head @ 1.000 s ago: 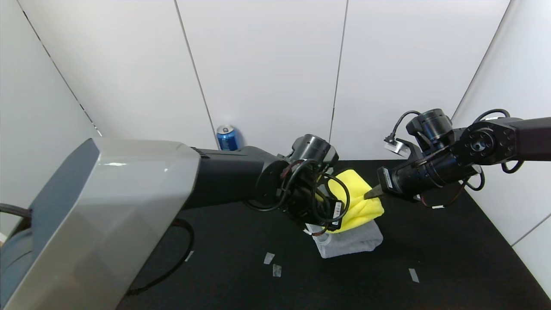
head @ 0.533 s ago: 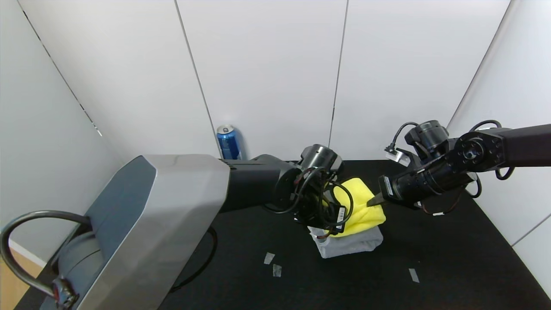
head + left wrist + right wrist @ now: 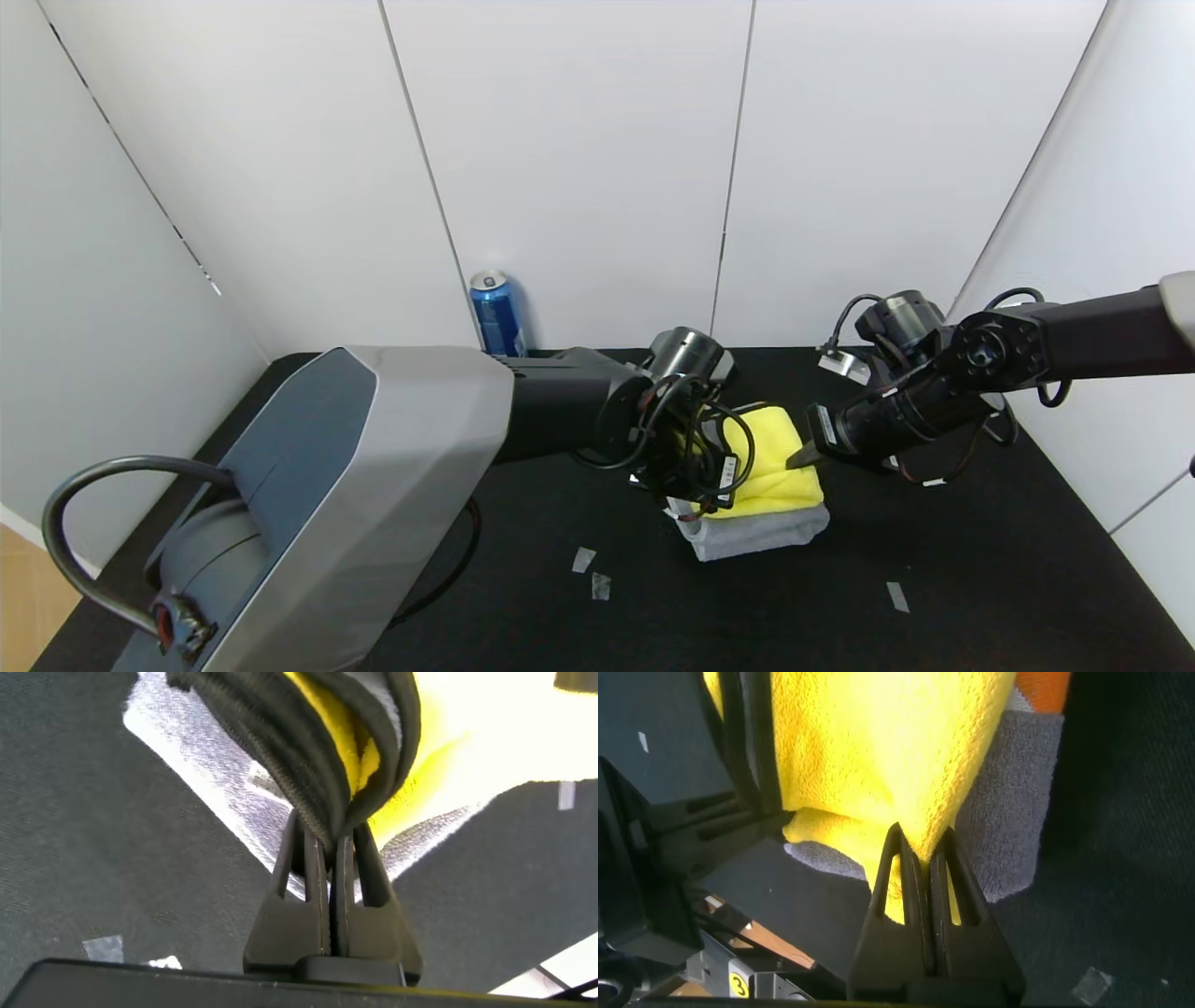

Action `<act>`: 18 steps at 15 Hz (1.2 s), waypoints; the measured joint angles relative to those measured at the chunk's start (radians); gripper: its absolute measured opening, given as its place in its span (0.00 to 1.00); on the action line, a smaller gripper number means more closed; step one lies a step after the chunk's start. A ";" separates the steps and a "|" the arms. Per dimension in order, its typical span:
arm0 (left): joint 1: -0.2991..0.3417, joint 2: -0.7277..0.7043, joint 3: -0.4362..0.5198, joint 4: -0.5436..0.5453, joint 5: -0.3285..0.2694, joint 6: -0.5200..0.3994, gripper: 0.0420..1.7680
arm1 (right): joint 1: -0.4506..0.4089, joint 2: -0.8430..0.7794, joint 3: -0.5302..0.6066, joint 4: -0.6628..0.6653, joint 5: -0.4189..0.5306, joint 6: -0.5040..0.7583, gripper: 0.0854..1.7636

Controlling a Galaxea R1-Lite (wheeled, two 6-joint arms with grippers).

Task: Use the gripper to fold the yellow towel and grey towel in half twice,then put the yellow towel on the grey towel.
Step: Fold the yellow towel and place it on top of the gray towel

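Over on the left by the back wall there's a blue drink can (image 3: 494, 312) standing upright on the black bench (image 3: 980, 569), well away from everything else. Moving toward the middle, the left gripper (image 3: 693, 485) is down at the left edge of the towel stack, its fingers (image 3: 301, 873) clenched on the black-trimmed edge of the bright yellow fluffy microfibre towel (image 3: 777, 459); the left wrist view shows the dark trim and a sliver of yellow bunched right at the fingertips. The yellow towel is folded into a thick, puffy pad and sits on top of the folded mid-grey terry towel (image 3: 758, 532), which lies flat on the bench and peeks out along the near and right side. In the right wrist view the grey one shows an orange patch (image 3: 1038, 689) at one end. A few small pale tape scraps (image 3: 583, 560) lie on the bench in front of the stack. On the right, the right gripper (image 3: 801, 456) comes in from the side, its fingers (image 3: 898, 873) pinched shut on the yellow towel's right edge, the fluffy pile bulging just past the tips.
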 joint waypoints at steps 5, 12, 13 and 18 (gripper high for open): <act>0.002 0.004 0.000 0.009 0.013 0.000 0.17 | 0.000 0.014 0.000 -0.008 0.003 0.003 0.15; 0.001 0.006 0.000 0.012 0.030 0.000 0.57 | 0.004 0.012 0.000 -0.006 0.002 0.007 0.56; 0.001 0.006 0.000 0.012 0.030 0.000 0.57 | 0.004 0.012 0.000 -0.006 0.002 0.007 0.56; 0.002 0.006 0.000 0.012 0.030 0.000 0.57 | 0.004 0.012 0.000 -0.006 0.002 0.007 0.57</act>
